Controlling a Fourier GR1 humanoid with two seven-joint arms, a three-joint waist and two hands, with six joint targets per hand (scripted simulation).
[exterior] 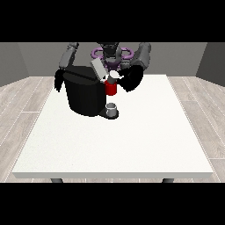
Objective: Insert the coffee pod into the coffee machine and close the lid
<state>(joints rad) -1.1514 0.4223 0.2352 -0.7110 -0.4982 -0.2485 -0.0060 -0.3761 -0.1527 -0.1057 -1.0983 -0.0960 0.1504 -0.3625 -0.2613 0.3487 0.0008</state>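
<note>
The hand at the view's right [128,79] is at the head of the black coffee machine [85,94], beside the raised grey lid [98,68], with the pale coffee pod [114,74] just at it above the machine's red front part [111,88] — whether its fingers clasp the pod I cannot tell. The step looks like seating the pod: it should go in level and fully down before the lid is swung shut. The hand at the view's left [58,81] hangs beside the machine, fingers unclear. A small grey cup [112,107] stands on the drip base. The white bench [114,145] sits on pale wood flooring between grey walls.
</note>
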